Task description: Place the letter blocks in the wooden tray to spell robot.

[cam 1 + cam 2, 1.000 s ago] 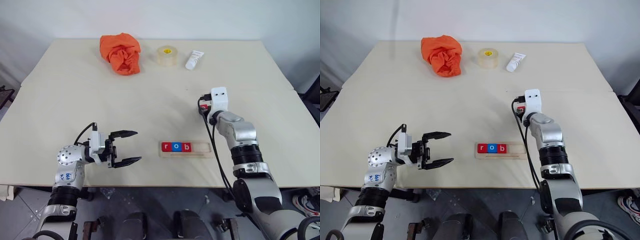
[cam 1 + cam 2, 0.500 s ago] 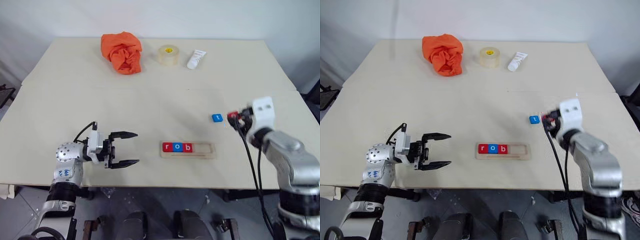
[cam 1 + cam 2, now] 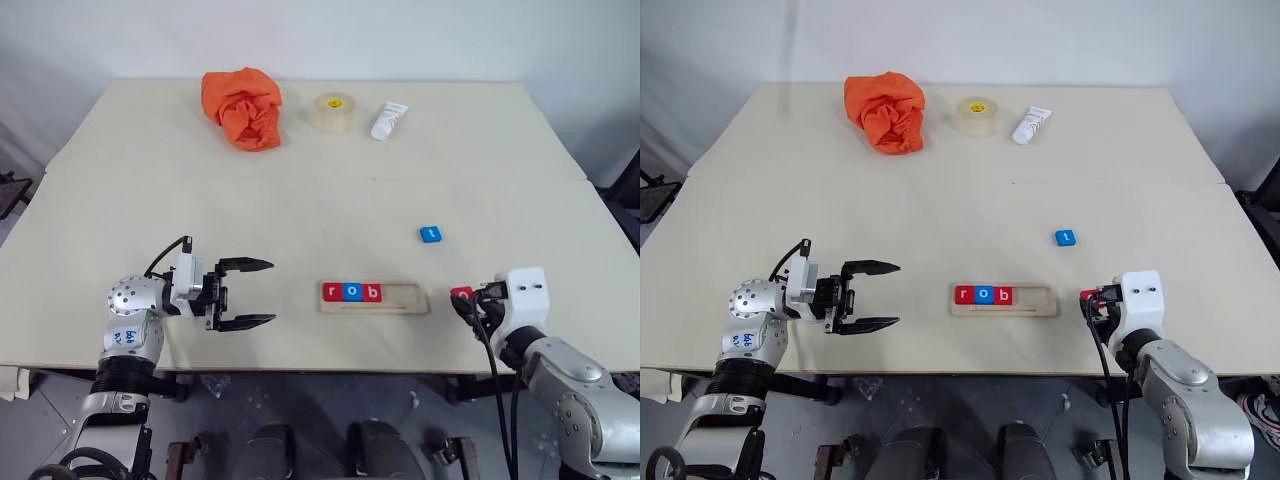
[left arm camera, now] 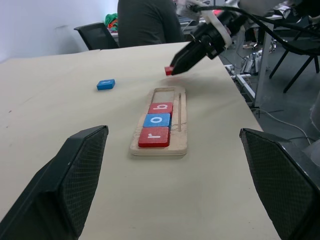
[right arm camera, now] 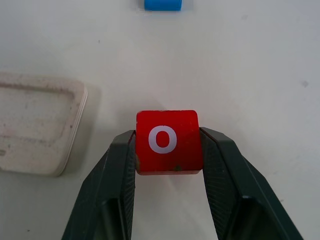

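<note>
Wooden tray (image 3: 375, 298): lying at lower centre of the left eye view, its three left slots holding red r (image 3: 332, 292), blue o (image 3: 351, 292) and red b (image 3: 372, 292); two right slots are waiting bare

Red o block (image 5: 168, 140): being pinched between the right gripper (image 5: 167, 165) fingers, letter up, hovering just beside the tray's right end, likely for the fourth slot

Blue t block (image 3: 430, 234): lying loose on the table (image 3: 300, 180), right of centre, probably last to go

Left gripper (image 3: 245, 293): idling wide and empty at lower left, clear of the tray
</note>
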